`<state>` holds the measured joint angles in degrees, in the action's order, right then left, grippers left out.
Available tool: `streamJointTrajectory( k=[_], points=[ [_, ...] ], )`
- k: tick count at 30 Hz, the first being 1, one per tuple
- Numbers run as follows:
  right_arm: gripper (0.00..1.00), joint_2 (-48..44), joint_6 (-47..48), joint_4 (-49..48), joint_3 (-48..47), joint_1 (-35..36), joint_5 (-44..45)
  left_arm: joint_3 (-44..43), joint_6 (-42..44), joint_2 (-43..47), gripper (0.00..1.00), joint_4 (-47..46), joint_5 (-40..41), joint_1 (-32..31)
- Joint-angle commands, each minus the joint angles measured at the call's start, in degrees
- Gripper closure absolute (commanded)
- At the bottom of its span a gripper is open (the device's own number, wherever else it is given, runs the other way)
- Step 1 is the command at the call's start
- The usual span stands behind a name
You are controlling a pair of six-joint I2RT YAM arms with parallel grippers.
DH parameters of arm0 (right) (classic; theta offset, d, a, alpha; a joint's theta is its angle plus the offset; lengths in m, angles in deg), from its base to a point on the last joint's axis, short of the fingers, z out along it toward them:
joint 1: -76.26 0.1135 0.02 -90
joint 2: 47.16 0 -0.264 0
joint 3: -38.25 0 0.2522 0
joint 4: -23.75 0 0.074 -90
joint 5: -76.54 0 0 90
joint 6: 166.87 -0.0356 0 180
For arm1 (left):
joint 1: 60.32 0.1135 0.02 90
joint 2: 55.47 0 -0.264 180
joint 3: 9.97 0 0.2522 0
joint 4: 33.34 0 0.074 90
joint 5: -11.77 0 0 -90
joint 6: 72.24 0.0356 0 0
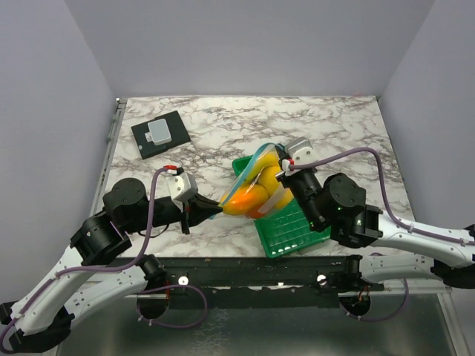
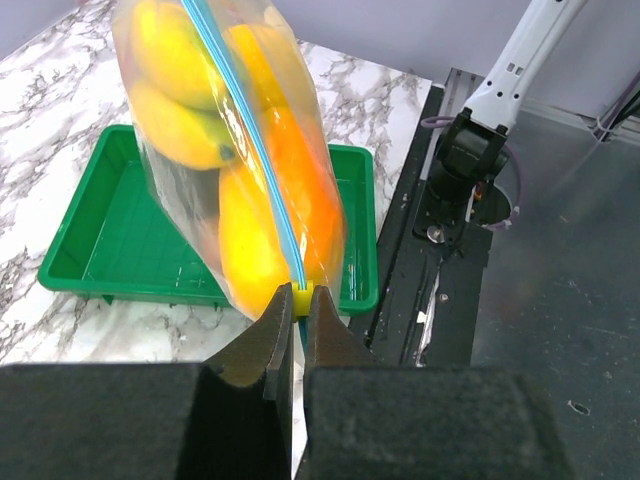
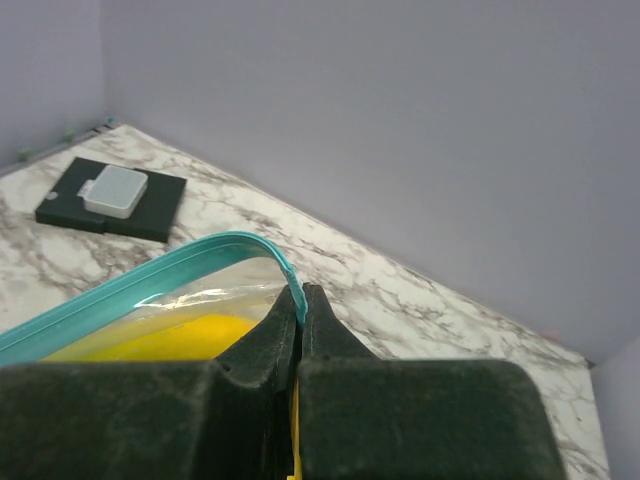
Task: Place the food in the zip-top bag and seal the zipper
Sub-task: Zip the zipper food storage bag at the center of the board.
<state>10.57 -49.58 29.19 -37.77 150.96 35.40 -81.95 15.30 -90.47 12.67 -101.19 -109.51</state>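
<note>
The clear zip-top bag (image 1: 252, 185) hangs stretched between my two grippers above the green tray. The food is inside it: yellow fruit (image 2: 175, 110) and an orange piece (image 2: 310, 190). My left gripper (image 2: 300, 298) is shut on the small yellow slider (image 2: 303, 296) at one end of the light blue zipper (image 2: 245, 130). My right gripper (image 3: 302, 295) is shut on the other end of the zipper (image 3: 150, 280), with yellow food (image 3: 170, 340) showing below the strip. In the top view the left gripper (image 1: 217, 204) is at the bag's left end and the right gripper (image 1: 283, 169) at its right end.
The green slatted tray (image 1: 293, 226) lies under the bag near the table's front edge; it also shows in the left wrist view (image 2: 90, 240). A black pad with a grey box (image 1: 159, 134) sits at the back left, also seen in the right wrist view (image 3: 112, 195).
</note>
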Motion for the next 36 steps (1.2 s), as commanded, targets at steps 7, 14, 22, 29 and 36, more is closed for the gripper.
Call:
streamJointTrajectory(
  k=[7, 14, 22, 29, 36],
  points=[
    [0.99, 4.88, 16.31, -20.81, 0.87, -0.94, 16.24, 1.16, -0.86, 1.88, 1.00, 4.27, -1.22, -0.16],
    [1.00, 6.99, 20.41, -24.32, 0.56, -2.42, 18.18, 1.17, -1.17, 2.74, 1.00, 5.09, -0.20, -0.16],
    [0.99, 7.34, 16.35, -20.61, -0.59, -2.80, 17.02, 1.79, -1.67, 3.18, 0.94, 5.19, 0.85, -0.16],
    [1.00, 5.64, 6.81, -10.01, -2.50, -2.80, 9.80, 1.48, -1.67, 1.96, 0.82, 5.61, 6.91, -0.13],
    [1.00, 4.83, 2.73, -4.08, -2.96, -2.79, 5.36, 1.44, -1.40, 0.35, 0.60, 5.87, 16.70, -0.19]
  ],
)
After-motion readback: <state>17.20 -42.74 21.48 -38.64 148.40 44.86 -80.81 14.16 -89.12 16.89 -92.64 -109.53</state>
